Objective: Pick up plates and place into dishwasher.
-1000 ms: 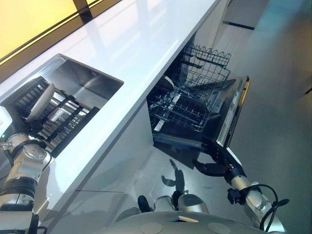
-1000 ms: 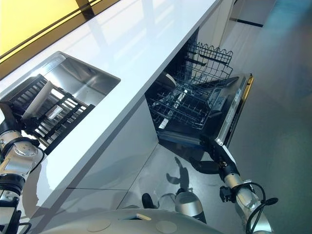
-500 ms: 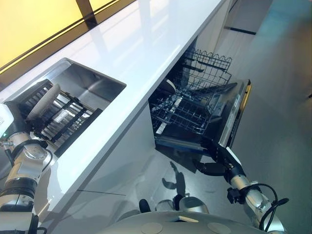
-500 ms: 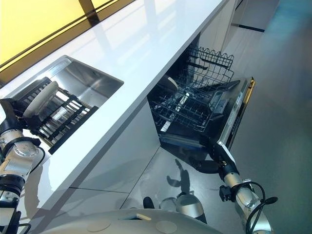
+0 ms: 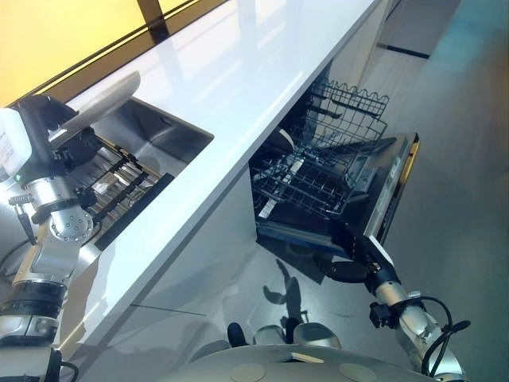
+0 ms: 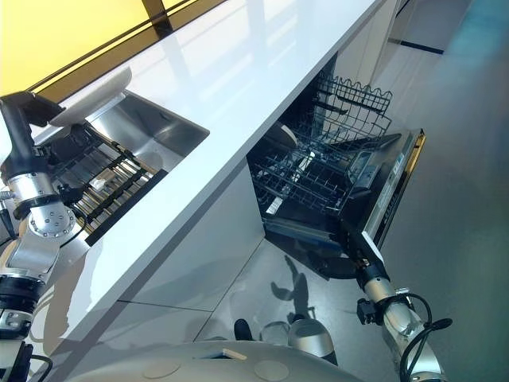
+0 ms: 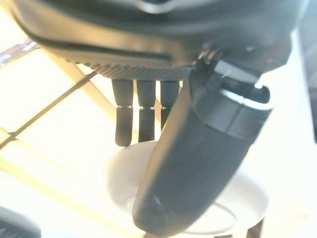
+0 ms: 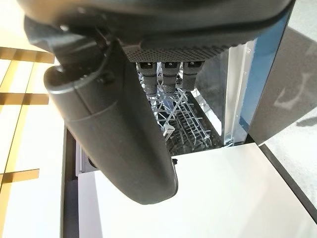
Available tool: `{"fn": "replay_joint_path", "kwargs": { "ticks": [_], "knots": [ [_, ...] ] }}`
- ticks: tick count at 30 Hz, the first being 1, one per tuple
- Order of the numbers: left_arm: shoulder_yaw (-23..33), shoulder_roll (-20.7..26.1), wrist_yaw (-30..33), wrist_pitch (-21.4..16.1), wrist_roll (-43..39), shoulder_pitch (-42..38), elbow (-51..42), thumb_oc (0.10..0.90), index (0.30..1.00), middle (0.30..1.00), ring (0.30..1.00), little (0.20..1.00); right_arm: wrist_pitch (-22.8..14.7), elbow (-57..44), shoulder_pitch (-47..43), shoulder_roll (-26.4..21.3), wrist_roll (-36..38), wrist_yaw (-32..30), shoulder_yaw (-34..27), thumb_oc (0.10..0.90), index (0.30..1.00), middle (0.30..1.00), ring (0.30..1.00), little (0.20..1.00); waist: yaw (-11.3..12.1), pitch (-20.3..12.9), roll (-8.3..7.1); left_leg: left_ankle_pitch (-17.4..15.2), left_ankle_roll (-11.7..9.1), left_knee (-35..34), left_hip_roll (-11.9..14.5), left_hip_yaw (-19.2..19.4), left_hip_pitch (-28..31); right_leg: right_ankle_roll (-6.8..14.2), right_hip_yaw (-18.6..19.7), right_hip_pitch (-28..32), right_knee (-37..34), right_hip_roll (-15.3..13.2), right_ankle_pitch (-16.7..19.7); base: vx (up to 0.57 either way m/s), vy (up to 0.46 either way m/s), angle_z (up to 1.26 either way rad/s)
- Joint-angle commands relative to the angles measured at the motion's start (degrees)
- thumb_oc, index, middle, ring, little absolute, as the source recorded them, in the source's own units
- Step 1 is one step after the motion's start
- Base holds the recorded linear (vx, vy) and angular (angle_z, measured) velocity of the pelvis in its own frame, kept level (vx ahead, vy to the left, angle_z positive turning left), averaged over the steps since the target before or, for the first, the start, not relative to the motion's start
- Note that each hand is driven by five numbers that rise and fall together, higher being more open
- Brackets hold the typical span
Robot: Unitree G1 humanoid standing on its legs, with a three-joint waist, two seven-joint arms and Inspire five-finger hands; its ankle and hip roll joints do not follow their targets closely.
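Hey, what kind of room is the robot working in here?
Most likely a kitchen: a long white countertop with a steel sink set in, and an open dishwasher below with wire racks pulled out.

no readable text, labels, numbers or signs on any surface

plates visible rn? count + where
2: one plate gripped in the left hand above the sink rack; another plate inside the dishwasher. More may be hidden.

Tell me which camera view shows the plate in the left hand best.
The left wrist view: the plate sits close up, pinched between the left hand's thumb and fingers. Both eye views show it edge-on, as a pale sliver raised above the sink. The right wrist view faces the dishwasher.
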Motion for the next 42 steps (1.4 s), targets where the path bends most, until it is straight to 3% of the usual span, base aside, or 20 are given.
{"fn": "replay_joint_path", "kwargs": {
  "ticks": [1, 3, 11, 14, 19, 22, 27, 42],
  "knots": [
    [7.0, 7.09, 2.97, -5.71, 0.37, -5.05, -4.07, 0.169, 0.359, 0.359, 0.359, 0.269, -7.35, -9.59, -4.28, 0.39, -0.6, -2.26, -2.08, 0.8, 0.9, 0.9, 0.9, 0.9, -0.08, -4.26, 0.2, -9.07, 0.23, 2.19, -3.43, -1.96, 0.95, 3.87, 0.72, -2.98, 4.79, 2.07, -5.19, -0.04, -0.018, 0.04],
    [6.83, 6.84, 2.17, -5.71, 0.37, -5.01, -5.68, 0.166, 0.356, 0.356, 0.356, 0.266, -7.58, -11.04, -5.06, 0.24, -1.11, -4.23, -2.58, 0.8, 0.9, 0.9, 0.9, 0.9, 0.0, -4.16, 0.19, -9.1, 0.29, 2.31, -3.39, -1.99, 0.91, 3.85, 0.78, -3.0, 4.95, 2.07, -5.21, -0.05, -0.02, 0.07],
    [7.77, 6.02, -2.84, -6.12, 0.38, -2.01, -14.87, 0.171, 0.361, 0.361, 0.361, 0.271, -9.15, -17.61, -9.56, -2.12, -16.57, -25.68, -9.47, 0.8, 0.9, 0.9, 0.9, 0.9, 0.74, -3.84, 0.37, -8.96, 0.54, 1.95, -3.41, -2.51, 1.21, 3.97, 1.28, -3.0, 5.57, 2.57, -4.91, -0.05, -0.01, 0.06],
    [7.71, 5.57, -5.18, -5.65, 0.64, -1.5, -18.28, 0.177, 0.366, 0.366, 0.366, 0.277, -9.8, -19.8, -12.66, -5.5, -22.92, -30.24, -12.94, 0.8, 0.9, 0.9, 0.9, 0.9, 1.38, -3.73, 0.36, -8.88, 0.59, 1.99, -3.4, -3.06, 1.24, 3.91, 1.31, -2.65, 5.45, 2.81, -4.88, -0.05, -0.016, 0.03],
    [6.51, 5.21, -10.83, -6.52, -1.09, -2.35, -20.27, 0.21, 0.394, 0.394, 0.394, 0.31, -10.97, -22.37, -16.41, -11.61, -28.85, -29.53, -15.49, 0.8, 0.9, 0.9, 0.9, 0.9, 2.5, -3.8, 0.0, -8.73, 0.41, 2.38, -3.42, -4.07, 0.93, 3.82, 1.15, -2.24, 5.17, 2.99, -4.79, -0.05, -0.027, 0.02],
    [5.61, 4.76, -14.94, -7.23, -2.15, -2.66, -21.89, 0.204, 0.389, 0.389, 0.389, 0.304, -10.93, -23.71, -18.24, -15.09, -29.79, -25.57, -16.2, 0.8, 0.9, 0.9, 0.9, 0.9, 3.32, -4.12, -0.31, -8.53, 0.23, 2.6, -3.46, -4.68, 0.47, 3.72, 0.71, -2.23, 4.98, 3.08, -4.81, -0.06, -0.036, 0.09],
    [3.68, 4.27, -20.8, -8.39, -4.28, -3.68, -23.84, 0.1, 0.3, 0.3, 0.3, 0.2, -10.69, -25.56, -21.42, -19.89, -27.23, -16.04, -14.89, 0.8, 0.9, 0.9, 0.9, 0.9, 4.59, -4.42, -0.91, -7.55, 0.08, 2.48, -3.45, -5.19, -0.16, 3.38, -0.2, -2.08, 4.44, 3.19, -4.56, -0.05, -0.041, 0.15],
    [-2.5, 3.17, -29.6, -12.44, -8.48, -7.48, -23.92, 0.1, 0.3, 0.3, 0.3, 0.2, -8.7, -23.7, -36.17, -24.8, -27.26, -9.95, -6.56, 0.8, 0.9, 0.9, 0.9, 0.9, 7.98, -4.89, -2.07, -7.15, 0.06, 2.05, -3.89, -6.98, -0.36, 3.21, -2.07, -1.26, 3.68, 2.96, -4.28, -0.01, -0.024, 0.11]
  ]
}}
